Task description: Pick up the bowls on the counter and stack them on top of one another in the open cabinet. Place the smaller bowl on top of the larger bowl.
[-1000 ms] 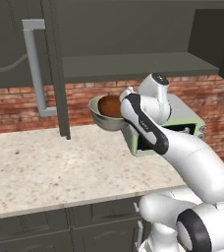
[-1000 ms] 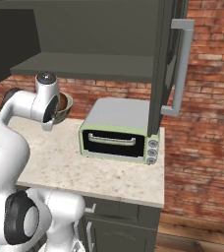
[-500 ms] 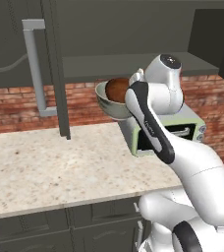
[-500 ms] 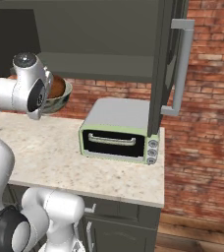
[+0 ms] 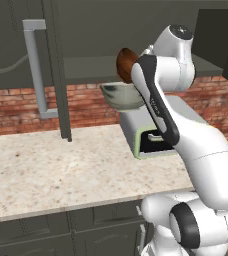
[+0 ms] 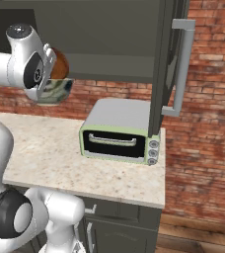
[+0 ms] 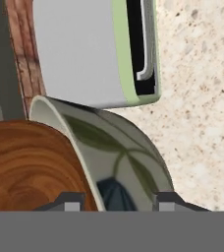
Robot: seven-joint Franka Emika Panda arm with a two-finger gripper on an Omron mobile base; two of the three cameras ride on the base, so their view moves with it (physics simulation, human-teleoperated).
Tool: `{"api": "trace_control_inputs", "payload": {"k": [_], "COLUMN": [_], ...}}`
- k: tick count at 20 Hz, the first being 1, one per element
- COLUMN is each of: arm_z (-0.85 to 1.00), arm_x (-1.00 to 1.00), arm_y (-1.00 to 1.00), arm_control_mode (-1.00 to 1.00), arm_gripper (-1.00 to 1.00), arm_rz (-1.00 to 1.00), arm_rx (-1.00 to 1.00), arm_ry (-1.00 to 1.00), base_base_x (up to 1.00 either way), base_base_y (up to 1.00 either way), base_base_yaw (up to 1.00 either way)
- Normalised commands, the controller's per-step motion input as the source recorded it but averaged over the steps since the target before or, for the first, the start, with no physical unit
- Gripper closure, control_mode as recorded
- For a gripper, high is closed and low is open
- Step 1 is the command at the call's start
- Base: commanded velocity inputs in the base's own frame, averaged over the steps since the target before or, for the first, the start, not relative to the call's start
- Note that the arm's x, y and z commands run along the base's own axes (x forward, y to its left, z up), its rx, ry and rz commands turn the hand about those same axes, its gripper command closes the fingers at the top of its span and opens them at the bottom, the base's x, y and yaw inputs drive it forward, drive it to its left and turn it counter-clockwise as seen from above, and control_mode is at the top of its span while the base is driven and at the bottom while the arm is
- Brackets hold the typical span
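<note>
Left base view, reading across from the left: I see the cabinet (image 5: 56, 65) door standing open with its long handle (image 5: 36, 70) at about 9 o'clock, the counter (image 5: 61, 170) bare below it, and at centre the arm holding the larger bowl (image 5: 122, 96) up at the level of the cabinet shelf, well above the counter. The smaller bowl (image 5: 126, 64) sits tipped at the larger bowl's 12 o'clock, resting in it and leaning against the arm. The toaster oven (image 5: 156, 135) stands on the counter at the bowls' 5 o'clock. In the right base view both bowls are at 10 o'clock, the smaller bowl (image 6: 59, 64) over the larger bowl (image 6: 55, 90), the oven (image 6: 119, 133) at centre. In the hand view I see the gripper (image 7: 115, 203) pinching the wall of the larger bowl (image 7: 119, 162), one fingertip (image 7: 70, 203) inside beside the smaller bowl (image 7: 30, 167), the other outside.
</note>
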Motion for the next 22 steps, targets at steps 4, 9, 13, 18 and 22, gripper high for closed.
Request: {"api": "trace_control_inputs", "payload": {"k": [4,9,13,18,22], "arm_z": [0.49,0.12,0.39,0.32,0.04], "arm_x": [0.19,-0.32,-0.63,-0.30,0.50], "arm_y": [-0.11,-0.08,-0.07,-0.12,-0.15], "arm_control_mode": [-1.00,-1.00,-1.00,-1.00,-1.00], "arm_gripper": [1.00,1.00,1.00,1.00,1.00], "arm_rz": [-0.02,0.00,0.00,0.00,0.00], "arm_rx": [0.00,0.00,0.00,0.00,0.00], "arm_ry": [-0.06,-0.10,-0.16,-0.10,0.00], "base_base_x": [0.00,0.00,0.00,0.00,0.00], "base_base_y": [0.00,0.00,0.00,0.00,0.00], "base_base_yaw": [0.00,0.00,0.00,0.00,0.00]}}
